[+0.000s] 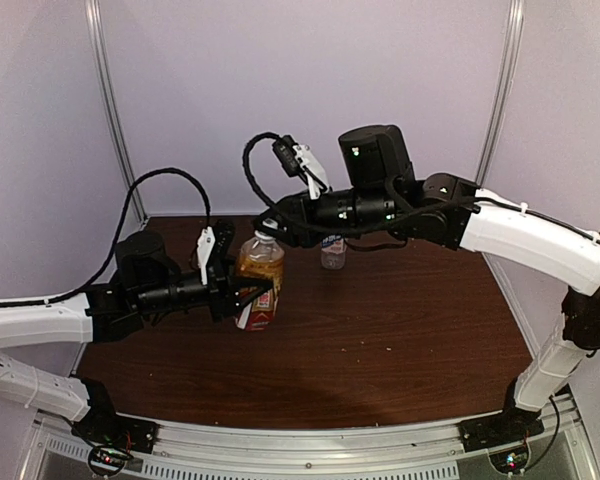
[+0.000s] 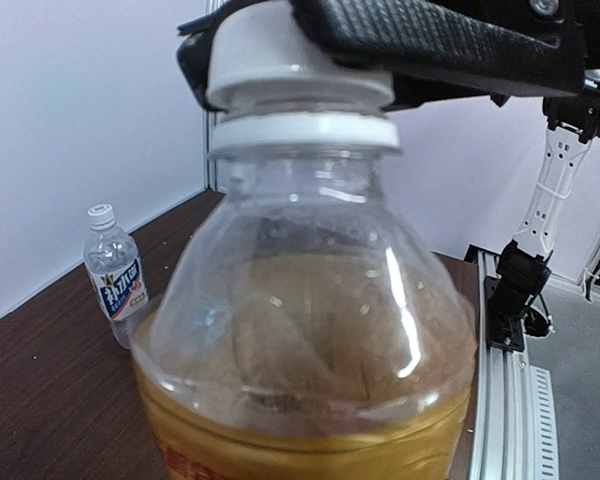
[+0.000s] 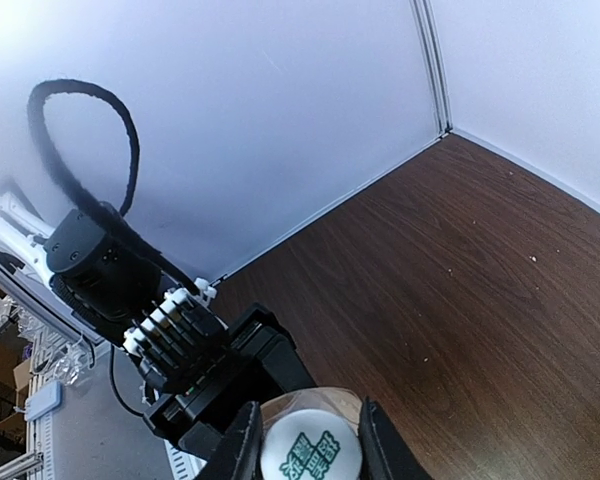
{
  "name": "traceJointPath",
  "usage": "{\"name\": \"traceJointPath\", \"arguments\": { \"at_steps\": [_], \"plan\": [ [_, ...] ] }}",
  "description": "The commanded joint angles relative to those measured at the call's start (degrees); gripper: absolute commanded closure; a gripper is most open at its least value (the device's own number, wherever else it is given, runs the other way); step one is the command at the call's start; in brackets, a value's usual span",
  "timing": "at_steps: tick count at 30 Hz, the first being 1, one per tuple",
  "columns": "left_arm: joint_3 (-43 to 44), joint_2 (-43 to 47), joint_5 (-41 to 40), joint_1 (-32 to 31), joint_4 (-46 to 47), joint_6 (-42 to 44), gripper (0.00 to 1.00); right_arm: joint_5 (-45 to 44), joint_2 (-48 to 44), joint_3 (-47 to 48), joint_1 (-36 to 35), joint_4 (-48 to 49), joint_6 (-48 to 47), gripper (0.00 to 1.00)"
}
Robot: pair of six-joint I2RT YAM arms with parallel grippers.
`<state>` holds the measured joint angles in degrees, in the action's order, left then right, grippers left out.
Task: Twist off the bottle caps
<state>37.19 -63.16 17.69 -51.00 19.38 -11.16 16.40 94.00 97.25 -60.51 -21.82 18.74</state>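
Observation:
The amber-brown bottle [image 1: 260,275] is held upright above the table, and my left gripper [image 1: 248,294] is shut on its labelled body from the left. Its white cap [image 2: 280,60] sits on the neck. My right gripper [image 1: 270,228] comes in from the right and is shut on that cap [image 3: 310,455], with a black finger [image 3: 242,445] pressed on either side. In the left wrist view the bottle [image 2: 300,340] fills the frame and hides my left fingers. The clear bottle [image 1: 332,252] with a white-blue label stands behind, its own white cap [image 2: 100,212] on.
The brown table [image 1: 410,330] is enclosed by pale walls at the back and sides. The right arm's white links [image 1: 520,235] reach across the back right. A metal rail [image 2: 500,400] runs along the table's near edge.

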Motion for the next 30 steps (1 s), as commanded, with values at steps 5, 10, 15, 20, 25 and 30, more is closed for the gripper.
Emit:
{"name": "traceJointPath", "arguments": {
  "at_steps": [5, 10, 15, 20, 25, 30],
  "plan": [
    [0.3, 2.7, 3.5, -0.2, 3.5, 1.4, 0.60, 4.9, -1.4, -1.1, 0.7, 1.2, -10.5, 0.77],
    [0.2, 2.9, 17.9, -0.2, 5.4, 2.5, 0.59, 21.3, -0.9, 0.3, 1.7, -3.1, -25.8, 0.76],
    [0.8, 1.0, 29.9, -0.2, 8.0, 1.0, 0.59, 27.3, 0.3, 3.1, 2.1, -11.0, -38.1, 0.71],
    [0.7, 0.7, 29.9, -0.2, 9.8, -0.4, 0.60, 29.4, 0.9, 3.3, 3.2, -11.5, -38.3, 0.69],
    [1.0, 0.3, 28.5, -0.2, 9.3, -0.1, 0.60, 28.9, 0.4, 2.4, 3.3, -10.3, -36.1, 0.69],
    [0.9, -0.6, 28.1, -0.2, 9.3, 0.3, 0.60, 31.2, -1.0, 1.0, 3.4, -8.7, -35.5, 0.70]
  ]
}}
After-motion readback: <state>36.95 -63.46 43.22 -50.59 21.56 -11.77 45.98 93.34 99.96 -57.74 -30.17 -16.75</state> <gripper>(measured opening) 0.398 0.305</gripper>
